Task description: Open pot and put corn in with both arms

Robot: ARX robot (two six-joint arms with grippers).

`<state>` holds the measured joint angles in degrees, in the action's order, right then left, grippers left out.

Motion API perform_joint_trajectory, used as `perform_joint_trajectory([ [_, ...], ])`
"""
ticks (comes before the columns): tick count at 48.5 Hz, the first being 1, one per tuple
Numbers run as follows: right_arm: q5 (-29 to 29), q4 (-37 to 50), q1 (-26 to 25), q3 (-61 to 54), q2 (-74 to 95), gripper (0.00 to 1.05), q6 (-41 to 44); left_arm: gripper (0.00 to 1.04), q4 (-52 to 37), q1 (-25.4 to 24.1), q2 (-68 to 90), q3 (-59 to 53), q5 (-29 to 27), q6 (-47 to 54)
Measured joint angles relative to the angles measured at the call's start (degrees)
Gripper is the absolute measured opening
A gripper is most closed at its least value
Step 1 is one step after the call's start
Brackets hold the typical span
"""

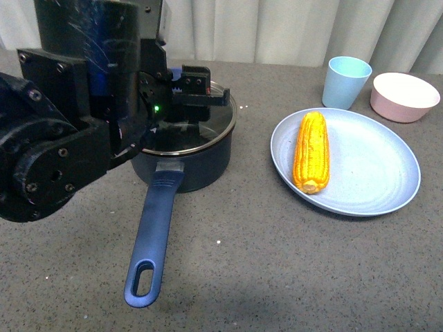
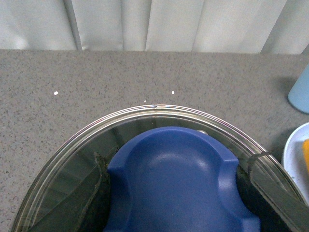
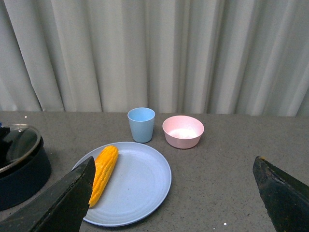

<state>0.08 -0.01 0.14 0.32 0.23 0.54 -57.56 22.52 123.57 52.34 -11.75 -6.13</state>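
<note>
Pot (image 1: 202,170), glass lid (image 1: 211,133) on, part hidden behind left arm (image 1: 62,138). Left gripper (image 1: 199,90) grips blue knob (image 2: 169,179). Right gripper (image 3: 174,166), own wrist view only: spread wide, empty.

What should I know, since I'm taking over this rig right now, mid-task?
Left pincer: shut on the lid knob; glass lid over the pot, apparently tilted.
Right pincer: open, empty, short of the corn, which lies on the blue plate.
Done: knob grasped.
To do: lift lid away, pick corn, place it in pot.
</note>
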Motion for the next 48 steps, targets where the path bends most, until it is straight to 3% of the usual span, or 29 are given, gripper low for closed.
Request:
perform_joint_trajectory([
  [13, 0.02, 0.00, 0.00, 0.00, 0.00, 0.96, 0.00, 0.57, 2.36, -8.22, -7.98, 0.35, 4.33, -1.29],
  [30, 0.00, 0.00, 0.00, 0.00, 0.00, 0.96, 0.00, 0.57, 1.38, -20.46, 2.75, 0.33, 6.40, -4.26],
  [48, 0.00, 0.00, 0.00, 0.00, 0.00, 0.96, 0.00, 0.57, -0.61, -23.69, 10.97, 0.76, 6.05, -3.02],
])
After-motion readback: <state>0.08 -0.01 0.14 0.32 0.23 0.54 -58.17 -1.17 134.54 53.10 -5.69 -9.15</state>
